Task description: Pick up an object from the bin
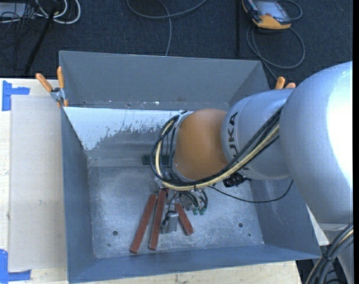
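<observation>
Dark carpet (108, 28) spreads behind the work area. We see loose cables (148, 5) curling over it, and an orange-and-grey device (268, 13) lying near the top. In front of that sits the grey metal bin (79, 176), its sloped walls scuffed and its floor speckled with wear.

We see the arm (321, 152) coming in from the right, large and pale grey. It has an orange cover (197, 144) on its wrist, with wrist cables (162, 152) in yellow and black looped round it. Under that cover the end effector (171, 219) is low in the bin, close to the floor, near the middle and toward the front wall. We cannot tell how wide it stands or whether it has hold of anything, since the wrist hides most of it.

Three reddish-brown sticks lie on the bin floor there. The left long stick (143, 225) slants from beneath the wrist toward the front left. The right long stick (156, 223) lies just beside it and nearly parallel, their upper ends close and their lower ends slightly apart. The short stick (185, 220) lies on the other side and tilts the opposite way. We place the end effector between the right long stick and the short stick, close against both. We cannot say whether it touches either.
</observation>
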Tool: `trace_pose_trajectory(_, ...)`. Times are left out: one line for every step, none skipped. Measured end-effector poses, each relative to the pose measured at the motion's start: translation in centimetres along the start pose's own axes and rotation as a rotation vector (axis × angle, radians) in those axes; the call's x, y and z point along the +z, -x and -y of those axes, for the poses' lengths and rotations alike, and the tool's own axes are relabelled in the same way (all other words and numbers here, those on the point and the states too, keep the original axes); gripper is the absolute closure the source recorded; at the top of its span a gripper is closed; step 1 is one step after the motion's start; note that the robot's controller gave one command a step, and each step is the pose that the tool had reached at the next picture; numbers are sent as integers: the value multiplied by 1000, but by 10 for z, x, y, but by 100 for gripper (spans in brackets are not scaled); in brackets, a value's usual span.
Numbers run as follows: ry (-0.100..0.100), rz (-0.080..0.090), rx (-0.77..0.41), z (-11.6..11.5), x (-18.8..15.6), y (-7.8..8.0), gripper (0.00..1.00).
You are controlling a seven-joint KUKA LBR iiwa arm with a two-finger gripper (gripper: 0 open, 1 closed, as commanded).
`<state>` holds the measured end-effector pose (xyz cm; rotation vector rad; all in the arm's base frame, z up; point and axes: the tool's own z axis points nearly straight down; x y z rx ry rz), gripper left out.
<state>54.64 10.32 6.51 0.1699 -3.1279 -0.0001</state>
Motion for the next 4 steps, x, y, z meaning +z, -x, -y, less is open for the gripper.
trace_pose_trajectory(-1, 11, -280, -13, -5, 30, 0)
trace_pose_trajectory(0, 6, -600, -65, -4, 6, 0)
trace_pose_trajectory(-2, 6, -593, -63, -4, 7, 100)
trace_pose_trajectory(-5, 16, -664, -48, -181, -31, 100)
